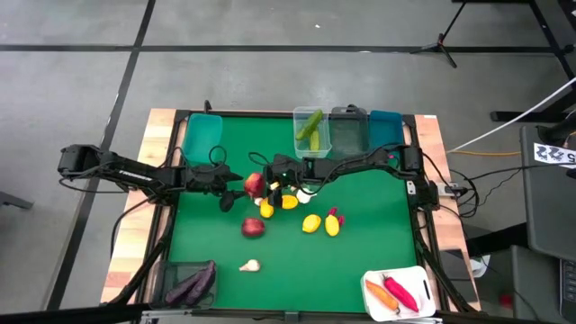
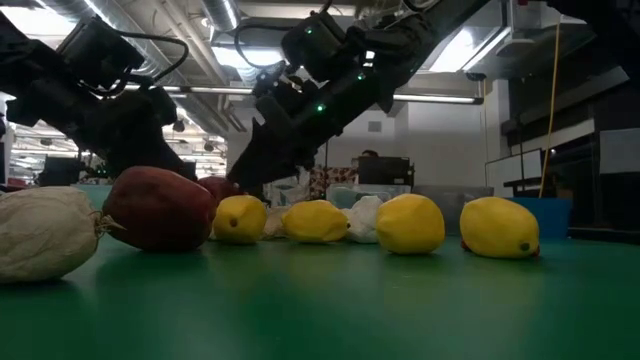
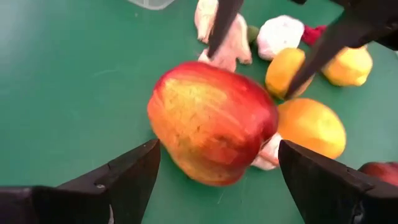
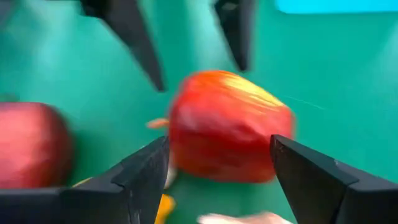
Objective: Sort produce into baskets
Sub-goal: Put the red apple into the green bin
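lemons [image 1: 311,223] and garlic [image 3: 281,34] crowd the red apple [image 3: 211,121]

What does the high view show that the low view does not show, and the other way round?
Only the high view shows the baskets from above: the clear basket with green cucumbers, the teal basket, the white basket with peppers, and the dark basket with eggplants. Only the low view shows the room behind the table, with ceiling lights. Both show the green table, yellow lemons, a red apple, a garlic bulb, and both arms over the pile.
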Tool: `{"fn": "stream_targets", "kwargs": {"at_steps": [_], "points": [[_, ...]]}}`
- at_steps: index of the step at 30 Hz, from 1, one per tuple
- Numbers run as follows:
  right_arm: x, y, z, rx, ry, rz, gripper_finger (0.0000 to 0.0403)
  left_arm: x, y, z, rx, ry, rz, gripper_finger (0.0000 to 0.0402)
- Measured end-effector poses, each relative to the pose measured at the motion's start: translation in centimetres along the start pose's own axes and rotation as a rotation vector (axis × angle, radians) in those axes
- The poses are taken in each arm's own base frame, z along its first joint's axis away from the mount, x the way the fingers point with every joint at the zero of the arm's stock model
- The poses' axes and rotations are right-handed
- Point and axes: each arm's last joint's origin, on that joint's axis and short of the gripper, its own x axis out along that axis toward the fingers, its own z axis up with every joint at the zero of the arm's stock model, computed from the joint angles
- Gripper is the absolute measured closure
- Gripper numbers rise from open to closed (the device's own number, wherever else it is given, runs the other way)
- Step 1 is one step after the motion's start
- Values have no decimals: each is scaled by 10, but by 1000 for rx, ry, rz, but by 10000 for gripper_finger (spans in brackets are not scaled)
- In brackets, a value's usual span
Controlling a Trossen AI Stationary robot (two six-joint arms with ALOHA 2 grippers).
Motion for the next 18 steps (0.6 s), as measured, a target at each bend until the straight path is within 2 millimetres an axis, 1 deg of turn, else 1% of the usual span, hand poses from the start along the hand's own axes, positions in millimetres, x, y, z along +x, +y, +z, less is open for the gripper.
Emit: {"fn": "stream_targets", "kwargs": {"at_steps": [3, 5, 7, 14, 18], "points": [[-4, 1, 3, 6, -6, -22, 125, 1, 1, -2, -3, 15, 7, 80], [-10, 3, 11, 2, -45, -22, 125, 3, 1, -3, -14, 23, 11, 80], [-13, 2, 14, -19, -51, -27, 125, 5, 1, -4, -6, 30, 13, 80], [-3, -14, -2, 8, 43, -40, 125, 14, 0, -7, 15, 36, -5, 80], [1, -16, -5, 13, 49, -25, 125, 18, 0, -8, 13, 30, -13, 80]]}}
